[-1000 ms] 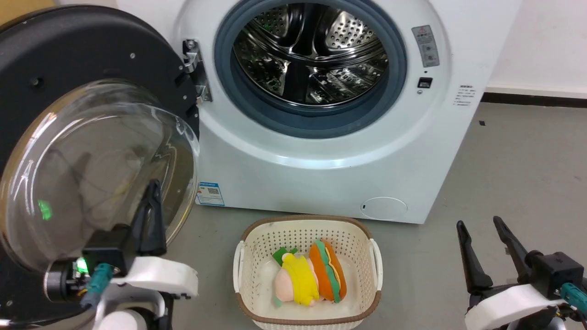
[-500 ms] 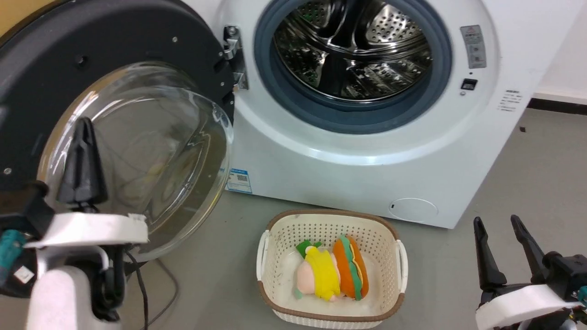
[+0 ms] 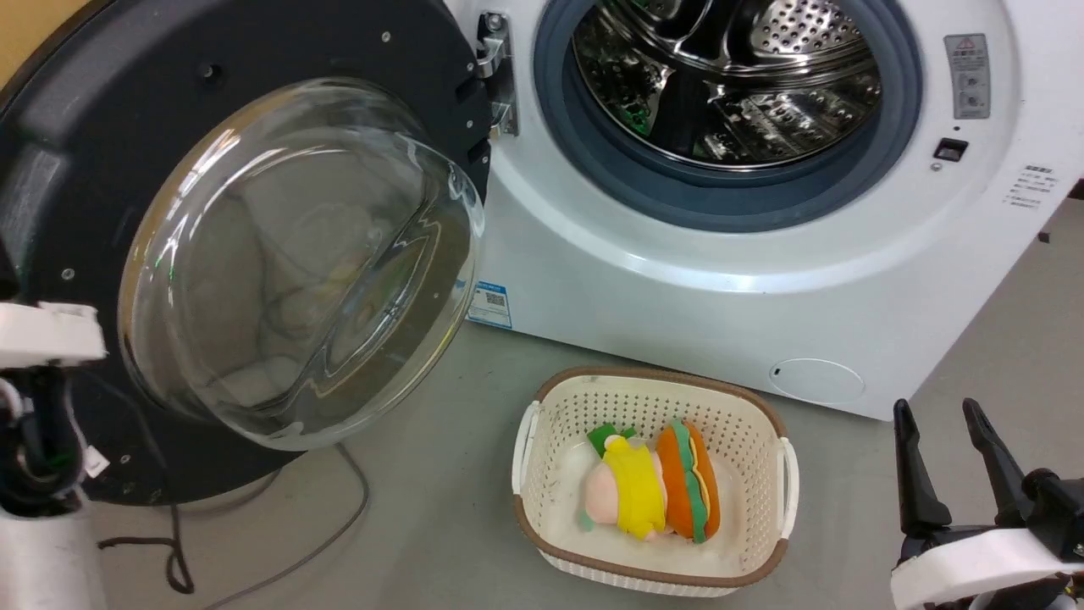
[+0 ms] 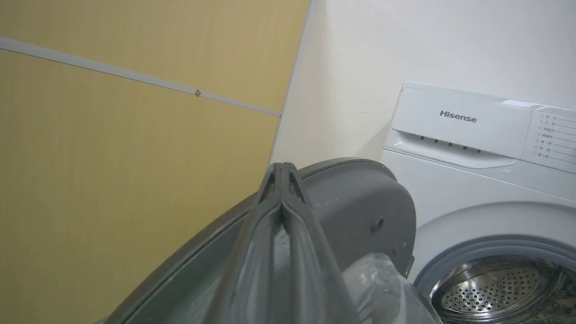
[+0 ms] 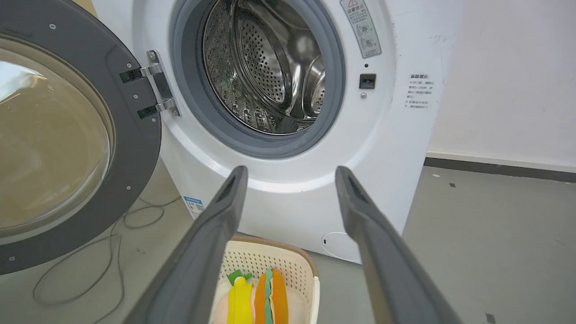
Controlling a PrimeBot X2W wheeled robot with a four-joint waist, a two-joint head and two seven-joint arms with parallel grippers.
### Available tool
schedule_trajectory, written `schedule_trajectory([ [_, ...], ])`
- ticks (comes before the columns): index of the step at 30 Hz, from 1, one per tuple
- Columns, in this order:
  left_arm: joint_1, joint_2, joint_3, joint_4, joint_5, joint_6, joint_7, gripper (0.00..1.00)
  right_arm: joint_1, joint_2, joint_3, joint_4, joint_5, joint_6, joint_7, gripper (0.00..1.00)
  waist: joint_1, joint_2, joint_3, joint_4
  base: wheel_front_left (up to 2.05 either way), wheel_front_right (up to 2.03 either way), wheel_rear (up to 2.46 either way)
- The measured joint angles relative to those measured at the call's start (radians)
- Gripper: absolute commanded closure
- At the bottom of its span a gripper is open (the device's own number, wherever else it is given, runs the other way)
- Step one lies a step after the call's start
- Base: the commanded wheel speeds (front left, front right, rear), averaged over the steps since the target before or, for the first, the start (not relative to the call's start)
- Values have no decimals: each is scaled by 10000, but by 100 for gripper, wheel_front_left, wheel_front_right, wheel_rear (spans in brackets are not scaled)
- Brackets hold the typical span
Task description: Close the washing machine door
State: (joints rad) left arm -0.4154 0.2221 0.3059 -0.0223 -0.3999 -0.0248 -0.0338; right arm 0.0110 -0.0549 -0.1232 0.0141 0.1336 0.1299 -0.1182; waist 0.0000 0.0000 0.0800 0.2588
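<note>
The washing machine (image 3: pixel 677 288) is a white front-loader with its steel drum (image 3: pixel 737 85) exposed. The washing machine door (image 3: pixel 296 254) stands swung wide open to the left on its hinge (image 3: pixel 495 68), a black rim around a bulging glass bowl. My left gripper (image 4: pixel 281 168) is shut with nothing between its fingers, its tip just past the door's outer rim (image 4: pixel 360 202); its white wrist (image 3: pixel 42 330) shows at the door's left edge. My right gripper (image 3: pixel 934 408) stands open low on the right, apart from the machine, fingers (image 5: pixel 216 234) aimed at the drum opening.
A cream basket (image 3: pixel 542 424) holding plush toys (image 3: pixel 652 487) sits on the grey floor in front of the machine. A black cable (image 3: pixel 339 500) lies under the door. A yellow wooden panel (image 4: pixel 112 157) stands behind the door's left side.
The head camera has turned, shifting the whole picture to the right. My shut left gripper has crossed the glass bowl leftward to the door's outer rim. The right gripper has stayed open.
</note>
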Motion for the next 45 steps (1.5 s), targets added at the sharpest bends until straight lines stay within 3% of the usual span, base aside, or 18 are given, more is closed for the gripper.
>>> schedule_trajectory([
  [12, -880, 1120, 1055, 1850, -1375, 259, 1066, 100, -118, 2, -249, 119, 138, 0, -251, 0, 0, 0, 305, 528, 0, 0, 0],
  [21, -1360, 1684, 1248, 3405, -2892, 380, 3354, 100, -118, 4, -500, 127, 242, 0, -439, 0, 0, 0, 544, 904, 0, 0, 0],
  [30, -1424, 2036, 1302, 3988, -4355, -278, 5670, 100, -239, 6, -656, 109, 456, 0, -648, 0, 0, 0, 873, 1157, 0, 0, 0],
  [45, -851, 2077, 1300, 3143, -6383, -717, 8059, 100, -354, 8, -1030, 75, 738, 0, -941, 0, 0, 0, 1159, 1658, 0, 0, 0],
])
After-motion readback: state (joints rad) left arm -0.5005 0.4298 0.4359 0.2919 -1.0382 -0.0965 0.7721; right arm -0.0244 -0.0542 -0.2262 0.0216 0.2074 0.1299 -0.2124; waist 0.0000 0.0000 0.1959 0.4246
